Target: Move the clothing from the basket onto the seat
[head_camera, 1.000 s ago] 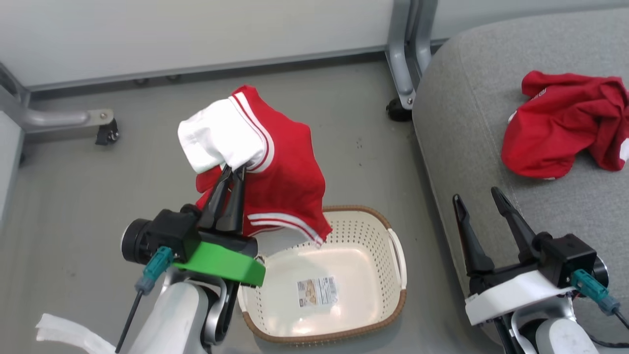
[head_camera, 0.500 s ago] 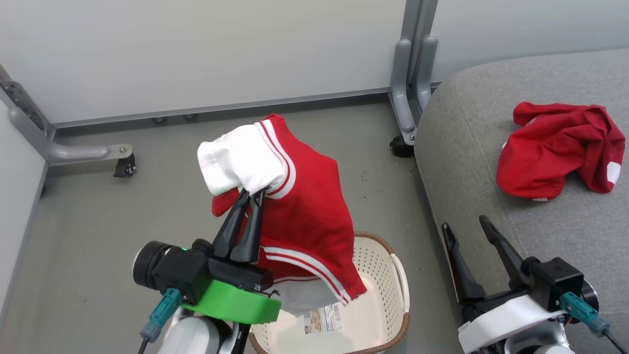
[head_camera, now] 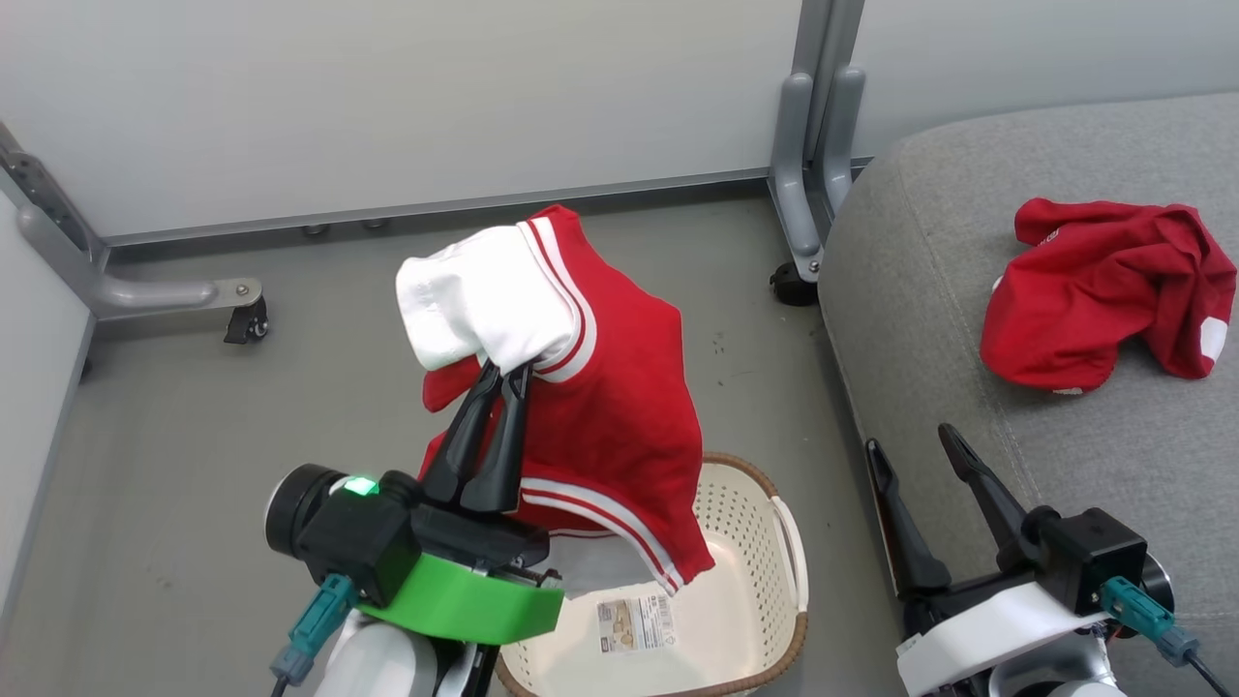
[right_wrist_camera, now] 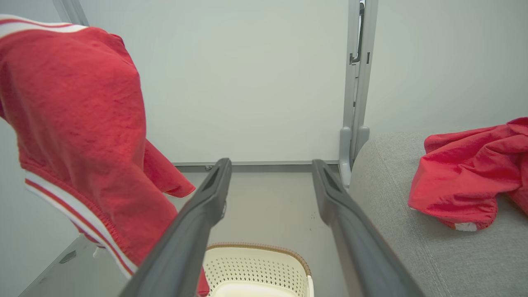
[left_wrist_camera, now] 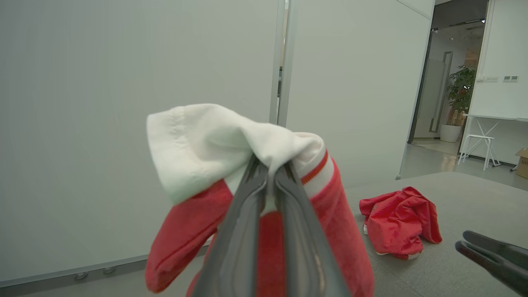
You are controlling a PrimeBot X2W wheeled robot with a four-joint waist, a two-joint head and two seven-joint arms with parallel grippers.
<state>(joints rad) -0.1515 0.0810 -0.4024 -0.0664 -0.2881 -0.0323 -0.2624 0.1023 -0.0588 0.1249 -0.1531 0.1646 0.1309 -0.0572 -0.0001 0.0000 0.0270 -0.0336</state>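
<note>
Gripping one red garment (head_camera: pixel 610 387) (white panel up) above the basket (head_camera: pixel 745 503), your left gripper (head_camera: pixel 508 368) is clamped tight; your right gripper (head_camera: pixel 910 440) gapes empty.

I record one printed sticker (head_camera: pixel 634 621) on the inner floor of the basket (head_camera: pixel 750 523): a white label with a brownish picture panel and lines of dark print. The print is too small for me to read. I can read no other text, brand, number or sign.
</note>
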